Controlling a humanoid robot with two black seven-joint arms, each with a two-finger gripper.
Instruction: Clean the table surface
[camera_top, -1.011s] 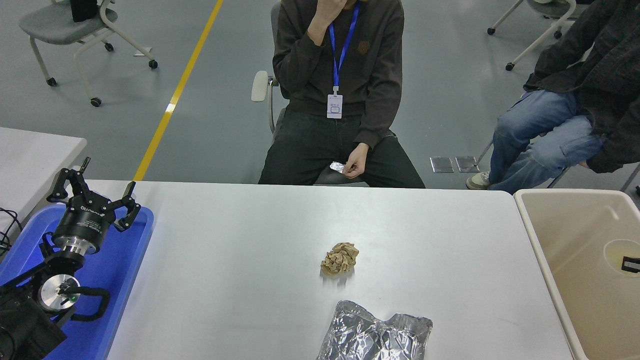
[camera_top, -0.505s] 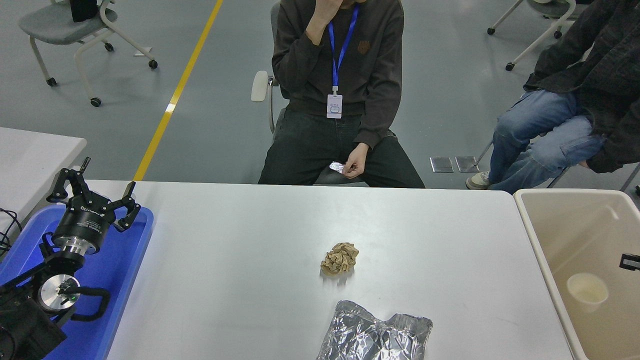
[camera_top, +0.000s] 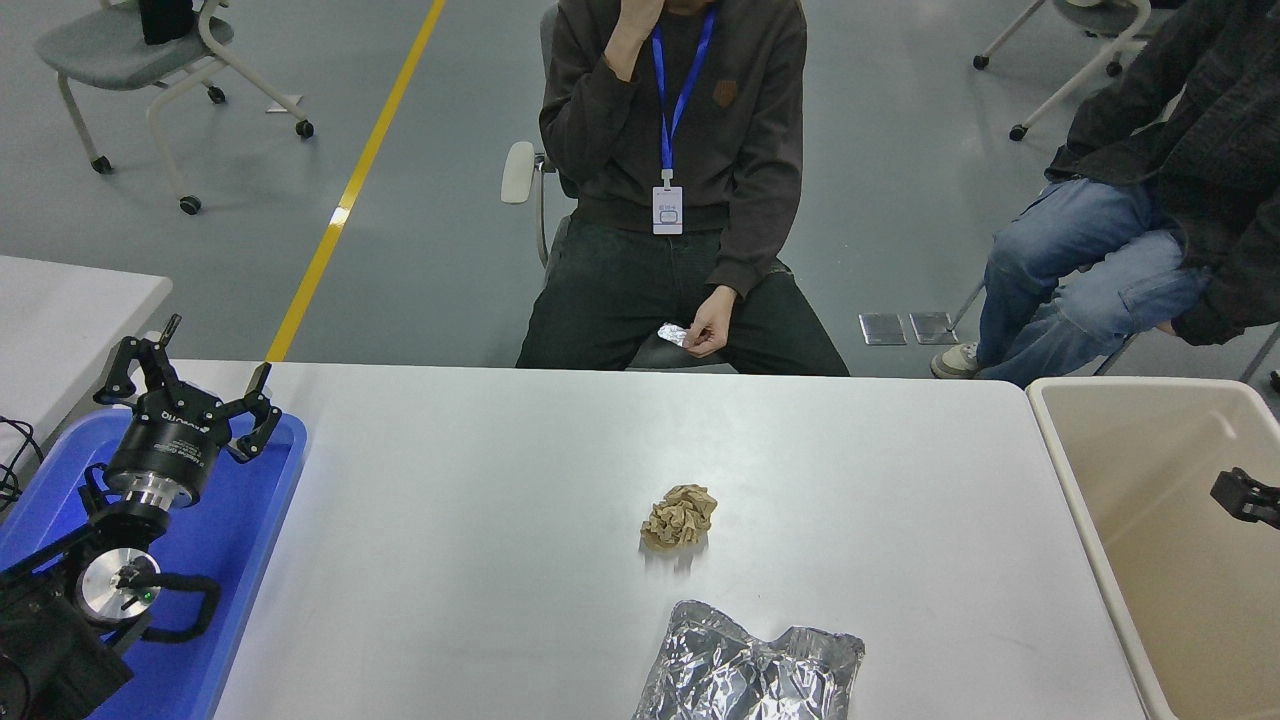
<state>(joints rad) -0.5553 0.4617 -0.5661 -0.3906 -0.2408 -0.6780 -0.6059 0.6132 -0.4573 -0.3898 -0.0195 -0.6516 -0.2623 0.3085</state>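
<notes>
Table (camera_top: 480, 520): fills the lower frame.
Paper ball (camera_top: 680, 516): mid-table.
Foil bag (camera_top: 750, 672): near edge, just below the ball.
Left gripper (camera_top: 188, 378): parked over blue tray (camera_top: 262, 520), fingers spread.
Right gripper (camera_top: 1244, 495): over beige bin (camera_top: 1075, 470); finger state unclear.

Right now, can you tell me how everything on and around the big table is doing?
Table: not clean yet, two bits of trash on it.
Brown paper ball: crumpled, lying mid-table.
Foil bag: crinkled, lying flat at the near edge.
Beige bin: open, beside the table's right end.
Blue tray: at the left end.
Left gripper: open, parked over the tray.
Right gripper: only a tip shows over the bin.
</notes>
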